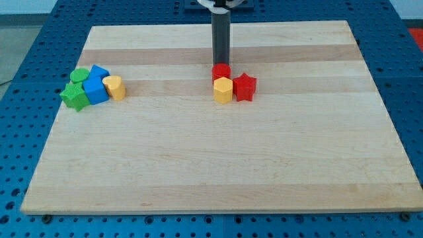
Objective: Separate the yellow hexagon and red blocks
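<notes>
The yellow hexagon lies nearest, touching a red star at its 3 o'clock and a second red block (shape unclear) at its 12 o'clock. My tip, a bare rod holding nothing, meets that block's far side. At 9 o'clock, well apart, huddle blue blocks, green blocks and a yellow block.

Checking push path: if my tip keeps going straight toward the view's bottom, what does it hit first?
My tip sits right at the top edge of a red block, so it likely meets that first; the yellow hexagon lies just beyond. Whether they already touch is unclear.
</notes>
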